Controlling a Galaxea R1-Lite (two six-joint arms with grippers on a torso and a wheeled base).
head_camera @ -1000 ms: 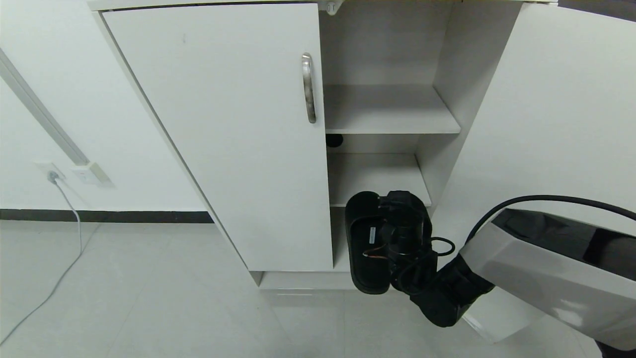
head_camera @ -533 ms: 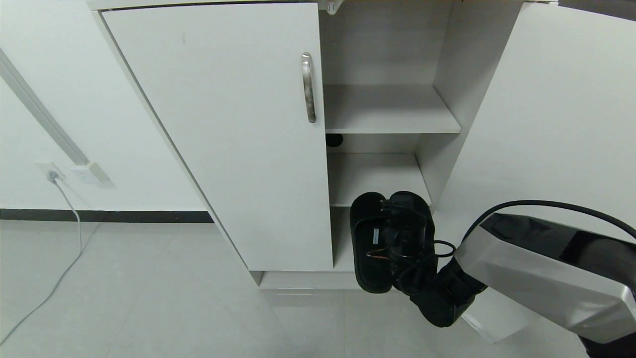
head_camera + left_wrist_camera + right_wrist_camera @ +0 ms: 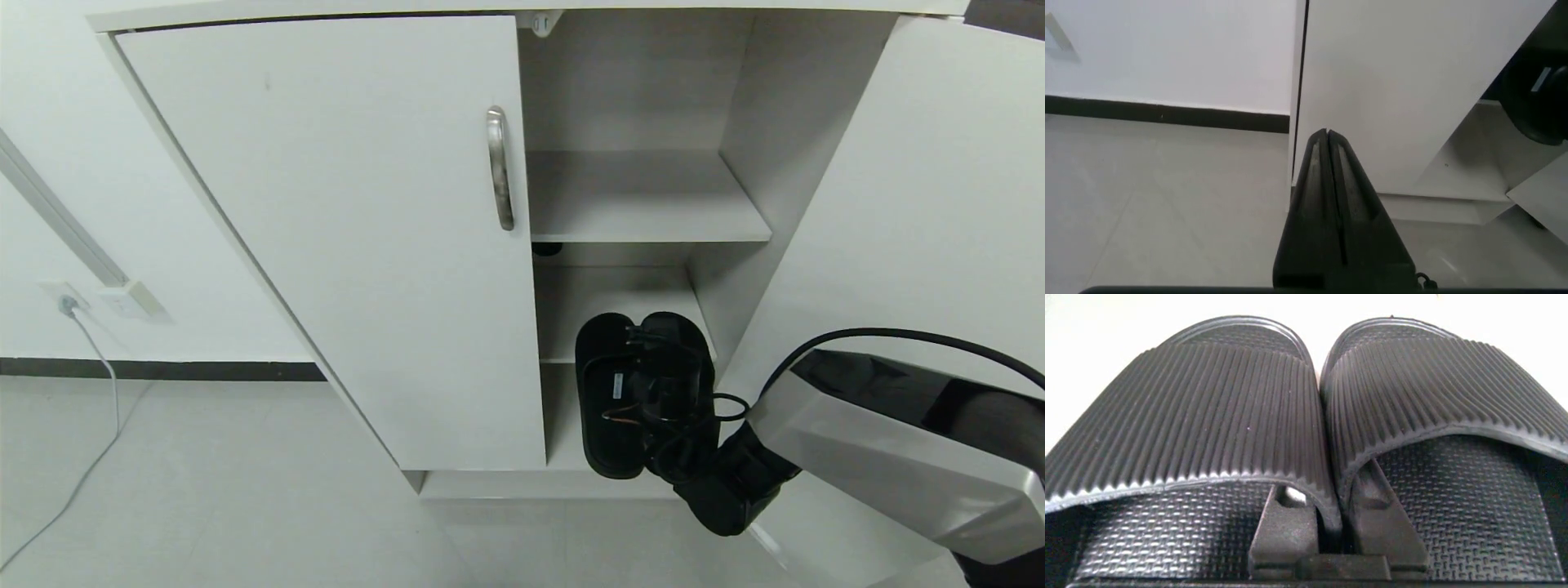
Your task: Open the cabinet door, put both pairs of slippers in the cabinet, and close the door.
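At the open right half of the cabinet (image 3: 808,122), your right gripper (image 3: 663,404) holds a pair of black slippers (image 3: 612,392) side by side, soles toward the cabinet and ribbed straps facing out. Their toes reach up across the front edge of the lower shelf (image 3: 608,298), and their heels hang near the cabinet's bottom ledge. You cannot tell from here how far into the opening they sit.

In the right wrist view the two fingers (image 3: 1290,531) are tucked under the straps where the slippers (image 3: 1208,416) meet, pinching the two inner edges together between them.

The right door (image 3: 939,204) is swung wide open, and the left door (image 3: 343,229) is closed with its metal handle (image 3: 500,167) upright along its inner edge. The upper shelf (image 3: 637,196) is bare. Just under it, a small dark thing (image 3: 547,247) peeks out from behind the left door's edge, too hidden to identify.

Your left gripper (image 3: 1328,140) hangs low over the floor (image 3: 1151,212), its fingers pressed together with nothing between them, pointing at the bottom corner of the closed door. A cable (image 3: 90,457) runs from a wall socket (image 3: 61,304) down across the floor.
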